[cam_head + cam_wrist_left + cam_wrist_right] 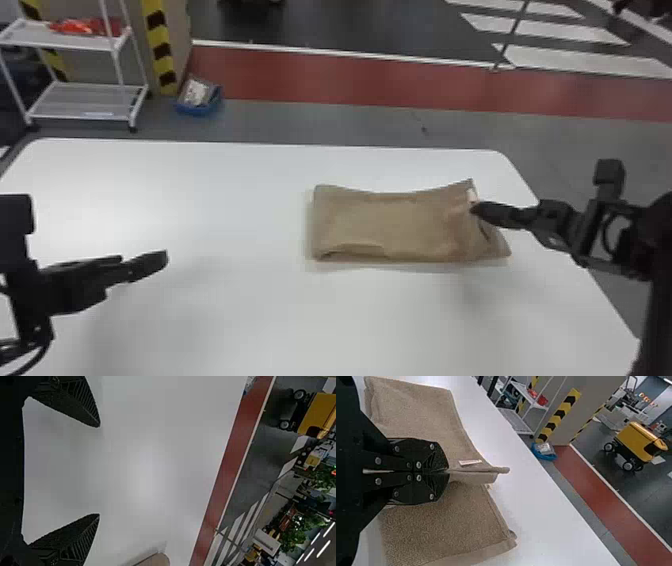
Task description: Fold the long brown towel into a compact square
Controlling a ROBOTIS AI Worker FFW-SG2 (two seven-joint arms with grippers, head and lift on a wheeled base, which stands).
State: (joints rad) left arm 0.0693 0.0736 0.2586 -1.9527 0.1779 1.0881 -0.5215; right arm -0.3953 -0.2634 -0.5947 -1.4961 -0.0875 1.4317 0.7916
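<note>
The towel (pixel 390 225) is lying on the right-hand part of the worktop (pixel 225 310), forming a flat oblong that is running wider than it is deep. Its layered edges are suggesting that some folding is already done, so the job is probably past its midpoint, though the number of layers is impossible to tell. The right fingers (pixel 437 486) are clenching a pinch of cloth at the towel's right end, beside the small pale label (pixel 470 462), and that pinch is standing up as a ridge while a near corner is poking out past it. The left fingers (pixel 75 538) are hanging spread wide over the worktop, well apart from the towel and gripping nothing. A compact square is still wanting: what is left, by the look of it, is bringing the right end over towards the left one, lining up the edges, then letting go and pressing the stack flat. The sticking-out corner may be needing a tuck, or the finished square could be coming out skewed.
</note>
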